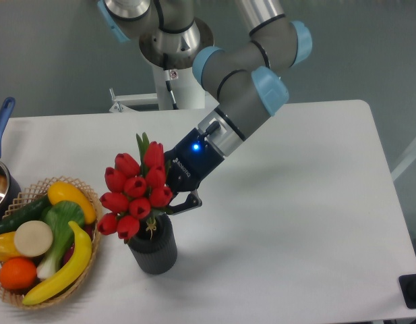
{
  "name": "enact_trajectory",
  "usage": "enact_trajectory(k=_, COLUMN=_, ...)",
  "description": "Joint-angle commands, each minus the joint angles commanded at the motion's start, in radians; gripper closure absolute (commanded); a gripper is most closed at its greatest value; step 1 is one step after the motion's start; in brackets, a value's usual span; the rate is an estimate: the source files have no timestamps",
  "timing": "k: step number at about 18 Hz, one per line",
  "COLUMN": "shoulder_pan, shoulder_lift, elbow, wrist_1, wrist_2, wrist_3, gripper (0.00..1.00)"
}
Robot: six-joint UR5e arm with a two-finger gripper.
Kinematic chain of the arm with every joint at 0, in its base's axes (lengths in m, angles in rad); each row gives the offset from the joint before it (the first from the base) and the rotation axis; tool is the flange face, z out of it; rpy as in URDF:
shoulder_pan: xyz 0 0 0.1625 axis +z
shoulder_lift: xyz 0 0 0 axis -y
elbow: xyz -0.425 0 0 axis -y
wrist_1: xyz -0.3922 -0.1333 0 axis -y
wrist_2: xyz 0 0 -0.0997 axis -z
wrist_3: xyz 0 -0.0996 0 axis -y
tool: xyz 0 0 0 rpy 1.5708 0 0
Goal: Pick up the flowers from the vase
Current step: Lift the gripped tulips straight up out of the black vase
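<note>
The vase (154,246) stands nearest, just right of a basket (19,290) holding banana, orange, greens and other produce. The flowers (137,192) sit directly above the vase, stem base seemingly at or just inside its mouth, long axis leaning up and left. The gripper (174,199) is clamped on the stems from the right, so the lift runs upward. A pot (0,179) lies far left.

The scene is evenly and brightly lit, seemingly from overhead. Soft shadows are cast on the table (295,202). Slight softness is seen throughout; no glare is noted.
</note>
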Motion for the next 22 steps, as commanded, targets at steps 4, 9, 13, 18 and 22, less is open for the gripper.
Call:
enact_trajectory(k=4, shoulder_pan=0.0, shoulder_lift=0.002, elbow=0.051, wrist_1=0.0, wrist_2=0.0, wrist_3=-0.087, gripper=0.62)
enact_trajectory(k=9, shoulder_pan=0.002, shoulder_lift=0.008, elbow=0.103, wrist_1=0.0, wrist_2=0.0, wrist_3=-0.175, gripper=0.62)
enact_trajectory(k=13, shoulder_pan=0.008, shoulder_lift=0.028, elbow=0.123, wrist_1=0.0, wrist_2=-0.002, wrist_3=-0.227, gripper=0.62)
enact_trajectory(k=18, shoulder_pan=0.055, shoulder_lift=0.04, elbow=0.152, wrist_1=0.0, wrist_2=-0.08, wrist_3=-0.313, gripper=0.62)
enact_trajectory(k=22, shoulder_pan=0.095, shoulder_lift=0.06, elbow=0.155, wrist_1=0.0, wrist_2=-0.098, wrist_3=-0.328, gripper=0.62)
